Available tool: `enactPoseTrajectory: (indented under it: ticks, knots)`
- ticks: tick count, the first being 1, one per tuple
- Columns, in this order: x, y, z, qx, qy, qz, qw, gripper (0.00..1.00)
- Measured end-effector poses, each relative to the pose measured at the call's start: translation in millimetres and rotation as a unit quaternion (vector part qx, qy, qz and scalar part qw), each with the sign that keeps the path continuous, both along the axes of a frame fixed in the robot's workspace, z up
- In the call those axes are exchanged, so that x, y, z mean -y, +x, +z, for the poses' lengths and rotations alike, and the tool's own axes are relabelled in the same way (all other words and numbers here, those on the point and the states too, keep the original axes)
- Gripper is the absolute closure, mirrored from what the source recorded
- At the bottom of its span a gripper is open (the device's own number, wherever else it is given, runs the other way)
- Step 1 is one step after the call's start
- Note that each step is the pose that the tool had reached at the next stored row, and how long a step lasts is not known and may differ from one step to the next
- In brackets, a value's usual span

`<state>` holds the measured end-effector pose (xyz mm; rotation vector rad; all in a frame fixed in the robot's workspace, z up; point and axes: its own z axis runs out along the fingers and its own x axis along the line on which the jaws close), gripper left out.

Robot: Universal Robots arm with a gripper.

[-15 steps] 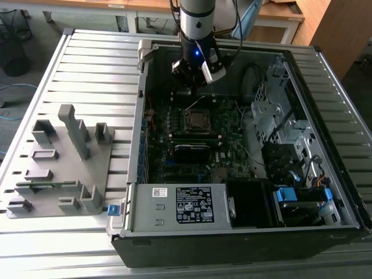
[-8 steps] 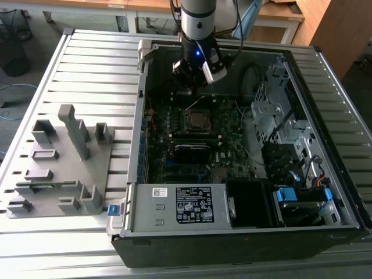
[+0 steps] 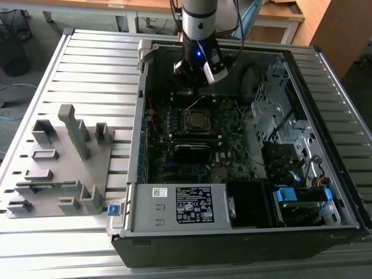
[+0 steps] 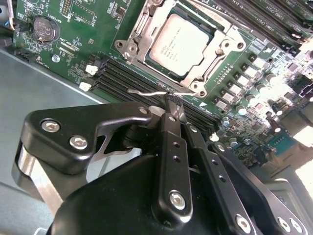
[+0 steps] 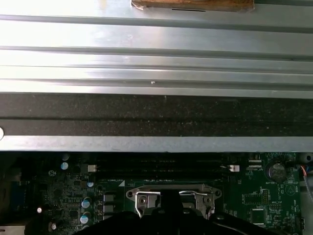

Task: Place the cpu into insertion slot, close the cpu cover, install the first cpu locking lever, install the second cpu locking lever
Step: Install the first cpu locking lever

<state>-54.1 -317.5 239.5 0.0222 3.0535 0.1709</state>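
The cpu [image 4: 178, 44] lies flat in its socket, dull silver top up, near the middle of the motherboard [image 4: 83, 49]. The cpu cover [image 4: 138, 36] is down around it, its window framing the chip. Along the socket's edge that faces the memory slots [image 4: 122, 78] runs 1 thin wire locking lever [image 4: 146, 91], raised at an angle over the board. The gripper [image 4: 172, 105] has its 2 fingers pressed together, and their shared tip sits right at this wire. Whether the wire is nipped between them I cannot tell. A coin battery [image 4: 44, 28] sits near a corner of the board.

In the exterior view the arm [image 3: 199, 23] hangs over the far end of the open computer case [image 3: 133, 174], just beyond the socket [image 3: 197, 119]. The power supply [image 3: 186, 203] fills the left part of the case's near edge. The case rests on a slatted metal table [image 3: 87, 64], with a grey fixture rack [image 3: 64, 163] beside it towards the exterior view's left.
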Motion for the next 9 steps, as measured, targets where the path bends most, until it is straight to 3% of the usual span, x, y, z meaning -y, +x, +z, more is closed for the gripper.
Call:
enactPoseTrajectory:
  ticks: [9]
  knots:
    - [-1.1,2.8,-2.8,0.0,0.0007,0.0,1.0,0.9]
